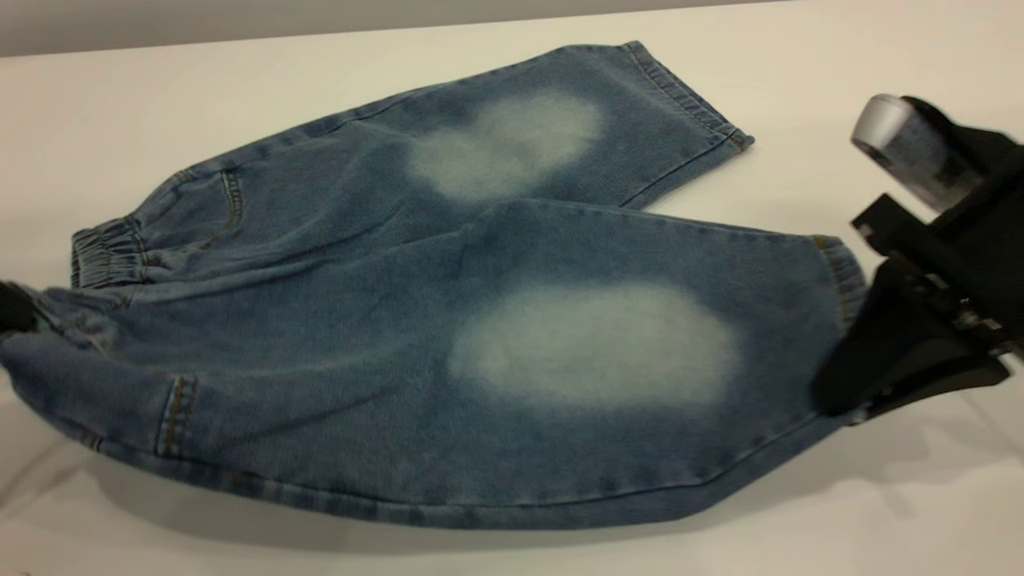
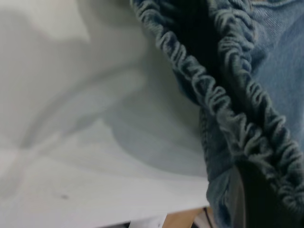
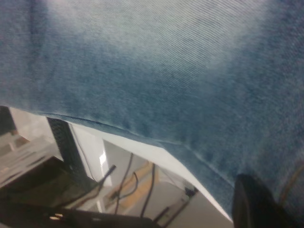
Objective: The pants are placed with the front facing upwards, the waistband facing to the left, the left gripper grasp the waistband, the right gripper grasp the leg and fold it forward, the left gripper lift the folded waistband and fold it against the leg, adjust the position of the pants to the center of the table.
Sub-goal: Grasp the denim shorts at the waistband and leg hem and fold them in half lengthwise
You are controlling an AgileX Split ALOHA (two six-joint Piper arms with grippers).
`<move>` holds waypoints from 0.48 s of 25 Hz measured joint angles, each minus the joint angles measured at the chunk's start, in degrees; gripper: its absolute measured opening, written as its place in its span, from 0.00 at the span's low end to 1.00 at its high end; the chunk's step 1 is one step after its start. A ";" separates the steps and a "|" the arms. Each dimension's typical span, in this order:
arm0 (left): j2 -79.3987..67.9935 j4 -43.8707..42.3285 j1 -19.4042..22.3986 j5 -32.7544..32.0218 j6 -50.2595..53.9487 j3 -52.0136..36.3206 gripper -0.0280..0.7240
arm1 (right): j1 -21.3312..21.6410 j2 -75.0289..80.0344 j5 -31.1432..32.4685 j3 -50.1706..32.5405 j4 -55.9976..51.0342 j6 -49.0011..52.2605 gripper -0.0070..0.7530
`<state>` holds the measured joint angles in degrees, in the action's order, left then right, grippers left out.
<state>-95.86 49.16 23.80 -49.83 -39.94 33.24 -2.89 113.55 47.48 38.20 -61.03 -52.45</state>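
The blue denim pants point(image 1: 360, 320) lie front up on the white table point(image 1: 160, 104), with the ruffled waistband point(image 1: 104, 256) at the left. My left gripper point(image 1: 12, 308) shows only at the left edge, shut on the waistband point(image 2: 223, 104); one black jaw point(image 2: 266, 199) shows under the gathered fabric. The near leg point(image 1: 592, 352) has an oval pale patch. My right gripper point(image 1: 848, 392) is shut on its hem corner, and a black finger point(image 3: 254, 204) presses on the denim point(image 3: 166, 71). The near side of the pants hangs a little above the table and casts a shadow.
The far leg with the lobed pale patch point(image 1: 512, 144) lies flat toward the back. The table's near edge point(image 3: 142, 142) runs close under the held leg, with cables and a frame point(image 3: 71, 156) below it. Bare tabletop point(image 2: 71, 118) lies left of the waistband.
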 joint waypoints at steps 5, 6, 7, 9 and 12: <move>0.00 -3.35 0.00 -1.95 3.05 0.00 0.19 | 0.00 -7.74 1.75 -0.06 10.60 10.87 0.04; 0.00 -4.21 0.00 -2.52 3.58 0.00 0.19 | 0.00 -9.37 2.72 -0.06 13.13 13.27 0.04; 0.00 -4.65 0.00 -2.82 3.90 0.00 0.19 | 0.00 -11.07 3.77 -0.06 15.34 15.27 0.04; 0.00 -4.66 0.00 -3.09 3.90 0.00 0.19 | 0.00 -15.59 5.93 -0.06 20.13 19.55 0.04; 0.00 -4.66 0.00 -5.49 3.90 0.00 0.19 | 0.00 -22.22 10.07 -0.06 26.04 24.89 0.04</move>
<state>-95.86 44.50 23.80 -55.32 -36.04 33.24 -2.89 91.34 57.56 38.14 -34.99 -27.56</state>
